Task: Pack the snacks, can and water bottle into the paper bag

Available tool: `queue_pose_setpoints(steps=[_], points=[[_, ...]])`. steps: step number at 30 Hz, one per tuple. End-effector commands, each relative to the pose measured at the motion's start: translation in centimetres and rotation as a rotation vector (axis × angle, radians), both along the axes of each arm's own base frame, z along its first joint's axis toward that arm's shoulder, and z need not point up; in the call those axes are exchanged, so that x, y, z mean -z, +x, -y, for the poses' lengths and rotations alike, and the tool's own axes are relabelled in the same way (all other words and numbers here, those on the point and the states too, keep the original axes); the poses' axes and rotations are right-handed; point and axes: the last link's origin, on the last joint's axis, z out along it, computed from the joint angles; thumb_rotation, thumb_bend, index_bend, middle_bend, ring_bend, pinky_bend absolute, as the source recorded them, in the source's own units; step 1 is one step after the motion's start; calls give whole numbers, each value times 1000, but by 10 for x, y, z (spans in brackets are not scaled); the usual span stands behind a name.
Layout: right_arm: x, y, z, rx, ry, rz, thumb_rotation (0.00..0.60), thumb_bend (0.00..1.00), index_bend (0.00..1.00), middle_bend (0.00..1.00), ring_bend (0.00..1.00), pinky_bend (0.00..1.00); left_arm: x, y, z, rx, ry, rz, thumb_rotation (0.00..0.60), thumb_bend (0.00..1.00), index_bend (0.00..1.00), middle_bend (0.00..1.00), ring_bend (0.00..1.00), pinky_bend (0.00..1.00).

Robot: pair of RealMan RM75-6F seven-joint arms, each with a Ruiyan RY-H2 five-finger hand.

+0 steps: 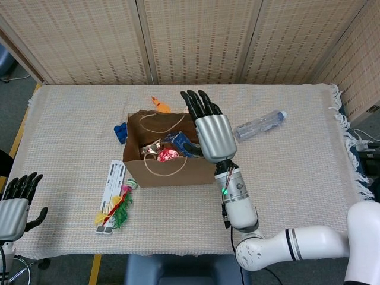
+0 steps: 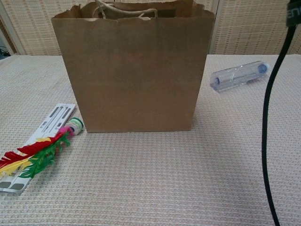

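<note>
The brown paper bag [image 1: 172,173] stands open in the middle of the table, and it fills the chest view [image 2: 131,70]. Snack packets [image 1: 168,149] in red, blue and foil lie inside it. My right hand [image 1: 211,127] hovers over the bag's right edge with its fingers stretched out flat and nothing in it. The clear water bottle [image 1: 259,124] lies on its side to the right of the bag [image 2: 239,75]. My left hand [image 1: 15,205] hangs off the table's front left corner, fingers apart and empty.
A feather toy on a white card [image 1: 113,199] lies left of the bag's front [image 2: 37,150]. A blue object [image 1: 121,132] sits at the bag's left, and an orange one [image 1: 159,105] behind it. My right arm's black cable [image 2: 270,122] hangs at the right.
</note>
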Motion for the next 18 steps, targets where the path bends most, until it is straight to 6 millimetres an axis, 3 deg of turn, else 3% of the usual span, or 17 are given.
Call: queue_pose_setpoints(steps=[1, 4, 8, 10, 18], points=[[-17, -12, -2, 3, -33, 12, 600, 8, 0, 50, 12, 238, 0, 0, 0, 1, -1, 0, 600, 369, 0, 0, 0, 0], [-33, -40, -3, 45, -56, -17, 600, 8, 0, 50, 12, 235, 0, 0, 0, 1, -2, 0, 600, 369, 0, 0, 0, 0], [-47, -91, -2, 147, -43, -101, 600, 8, 0, 50, 12, 229, 0, 0, 0, 2, -1, -2, 600, 368, 0, 0, 0, 0], [-52, -127, 2, 229, -10, -200, 600, 8, 0, 51, 12, 227, 0, 0, 0, 2, -1, -2, 600, 369, 0, 0, 0, 0], [-47, -209, 29, 400, 86, -443, 600, 8, 0, 8, 0, 152, 1, 0, 0, 2, 5, -4, 600, 369, 0, 0, 0, 0]])
